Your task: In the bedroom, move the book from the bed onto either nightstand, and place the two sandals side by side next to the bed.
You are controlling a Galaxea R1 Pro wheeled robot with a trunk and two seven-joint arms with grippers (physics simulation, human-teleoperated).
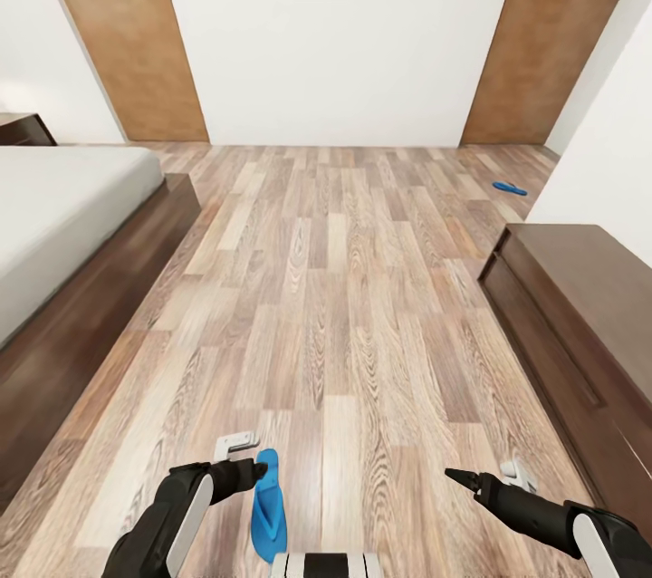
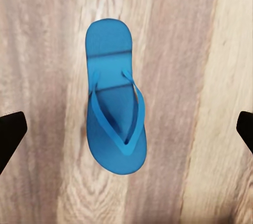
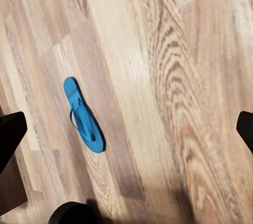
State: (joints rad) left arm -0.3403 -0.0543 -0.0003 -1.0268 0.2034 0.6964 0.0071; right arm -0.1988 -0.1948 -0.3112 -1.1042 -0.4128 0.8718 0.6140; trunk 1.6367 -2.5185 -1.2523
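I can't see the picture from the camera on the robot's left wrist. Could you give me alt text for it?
A bright blue sandal lies flat, straps up, on the wood-plank floor, seen from straight above. The two dark fingertips of the left tool show at opposite edges of the picture, spread wide apart and touching nothing.

Matt blue sandal (image 2: 115,110) – grained wood-plank floor (image 1: 344,288)

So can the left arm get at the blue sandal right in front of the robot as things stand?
Probably yes. The near sandal lies flat on bare wood floor, and the left wrist view looks straight down on it between the open fingers of the left tool. Nothing lies over it.
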